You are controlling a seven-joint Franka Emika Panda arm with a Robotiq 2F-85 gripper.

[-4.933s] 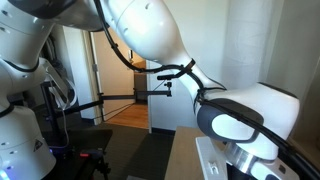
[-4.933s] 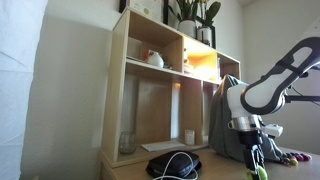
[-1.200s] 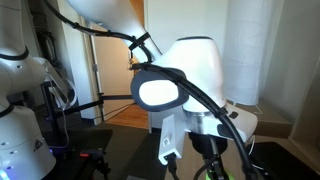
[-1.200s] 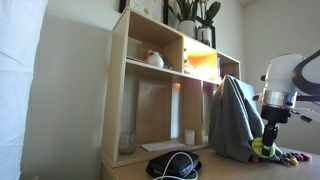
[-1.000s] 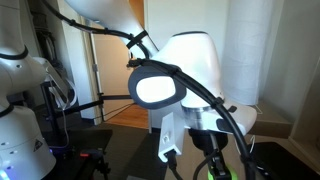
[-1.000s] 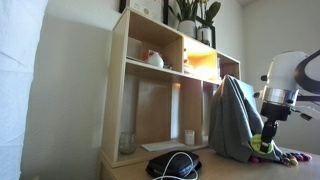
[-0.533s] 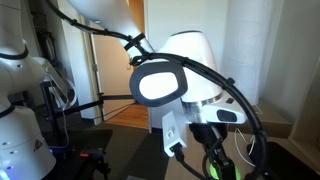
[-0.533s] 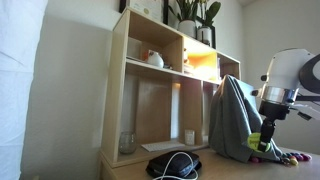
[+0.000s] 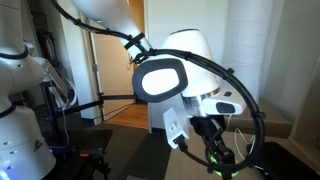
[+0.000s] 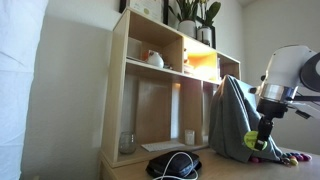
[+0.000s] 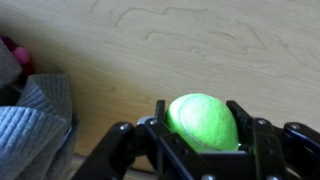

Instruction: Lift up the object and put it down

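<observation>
The gripper [image 11: 201,130] is closed snugly on the green ball [image 11: 203,113], held well above the wooden table [image 11: 220,40]. Lower it straight down, clear of the grey cloth [image 11: 35,125] at nine o'clock, and release gently so it doesn't roll.

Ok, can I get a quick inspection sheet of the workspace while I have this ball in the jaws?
Surface: wooden tabletop, bare under the gripper.
Job's things: green ball, gripped on both sides; it seems to be off the table.
Clutter: grey fabric close beside the gripper; pink-red item behind it, too blurred to identify.
Grippers: gripper shut on the green ball.
Cables: white cable lying on the desk by the shelf.
Surroundings: wooden shelf unit with plants on top.
</observation>
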